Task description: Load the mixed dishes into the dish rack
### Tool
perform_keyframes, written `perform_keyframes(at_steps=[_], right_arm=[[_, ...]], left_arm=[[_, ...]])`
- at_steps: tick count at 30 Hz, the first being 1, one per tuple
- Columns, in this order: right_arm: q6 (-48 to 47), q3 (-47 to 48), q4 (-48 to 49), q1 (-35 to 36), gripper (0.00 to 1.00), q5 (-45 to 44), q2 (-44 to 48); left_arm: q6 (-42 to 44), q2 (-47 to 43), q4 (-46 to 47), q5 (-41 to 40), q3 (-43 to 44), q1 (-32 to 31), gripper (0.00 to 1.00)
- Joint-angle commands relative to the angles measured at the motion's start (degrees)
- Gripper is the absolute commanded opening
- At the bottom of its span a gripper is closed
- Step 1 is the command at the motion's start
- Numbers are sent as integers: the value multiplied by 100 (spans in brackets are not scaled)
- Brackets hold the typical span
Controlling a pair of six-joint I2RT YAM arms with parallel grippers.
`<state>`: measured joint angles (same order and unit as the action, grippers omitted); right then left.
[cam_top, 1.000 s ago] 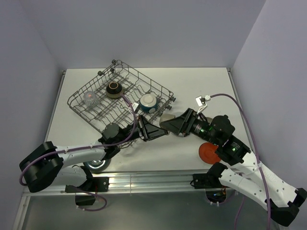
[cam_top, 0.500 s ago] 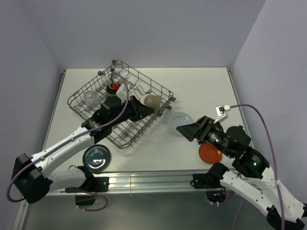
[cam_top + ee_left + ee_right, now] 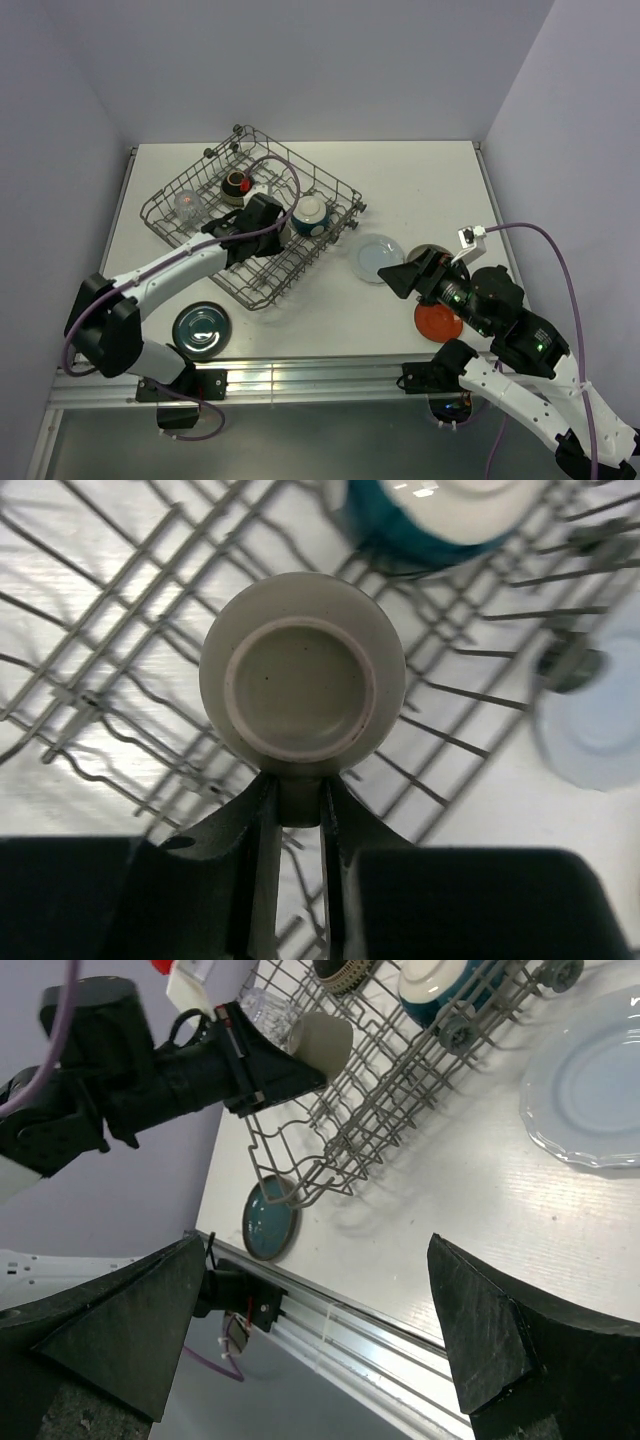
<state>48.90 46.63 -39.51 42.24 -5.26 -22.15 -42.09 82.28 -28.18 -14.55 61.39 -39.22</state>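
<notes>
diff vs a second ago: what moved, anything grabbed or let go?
The left gripper, shut on the grey mug, carried it from mid-table down and left over the dish rack. The right gripper, open, backed off rightward, uncovering the pale blue plate. Nothing newly grabbed. Unchanged: glass, brown bowl, red-orange saucer, teal dish.

White table [image 3: 420, 180] carries dish rack [image 3: 320, 180], teal dish [image 3: 202, 329], blue plate [image 3: 378, 256], seemingly red-orange saucer [image 3: 437, 322].
</notes>
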Motion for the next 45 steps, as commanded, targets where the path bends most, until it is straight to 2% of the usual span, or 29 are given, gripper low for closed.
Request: perform_keyframes(at_steps=[1, 11, 12, 14, 15, 18, 24, 26, 27, 30, 31, 37, 45], right_arm=[[-136, 189, -153, 30, 100, -195, 44], [-66, 21, -233, 21, 100, -317, 88], [13, 21, -276, 21, 100, -388, 71], [92, 56, -513, 21, 99, -641, -104], [250, 83, -662, 21, 99, -756, -218], [487, 75, -1199, 21, 99, -1134, -789], [462, -242, -1183, -5, 99, -1302, -1888], [453, -408, -928, -75, 99, -1364, -2108], [418, -488, -701, -136, 99, -1347, -2153], [383, -865, -242, -549, 98, -952, -2223], [383, -962, 72, -689, 98, -777, -2232], [409, -1674, 1181, -1648, 96, 445, -2485], [575, -2272, 2551, -2413, 90, 1843, -3242]], left_arm=[[245, 173, 252, -391, 101, 99, 0], [368, 1457, 76, -435, 796, 143, 0], [368, 1632, 24, -435, 822, 152, 2], [333, 1791, -11, -426, 893, 169, 15], [324, 1913, 14, -365, 893, 204, 31], [298, 1994, 120, -181, 796, 248, 53], [227, 1818, 278, -57, 647, 257, 73], [210, 1739, 226, -66, 638, 257, 78], [210, 1634, 217, -75, 612, 257, 85], [201, 1344, 147, -118, 524, 257, 91], [201, 1256, 120, -127, 506, 266, 97], [131, 545, -117, -136, 401, 266, 99], [-28, -1581, -249, 13, -109, 257, 99]])
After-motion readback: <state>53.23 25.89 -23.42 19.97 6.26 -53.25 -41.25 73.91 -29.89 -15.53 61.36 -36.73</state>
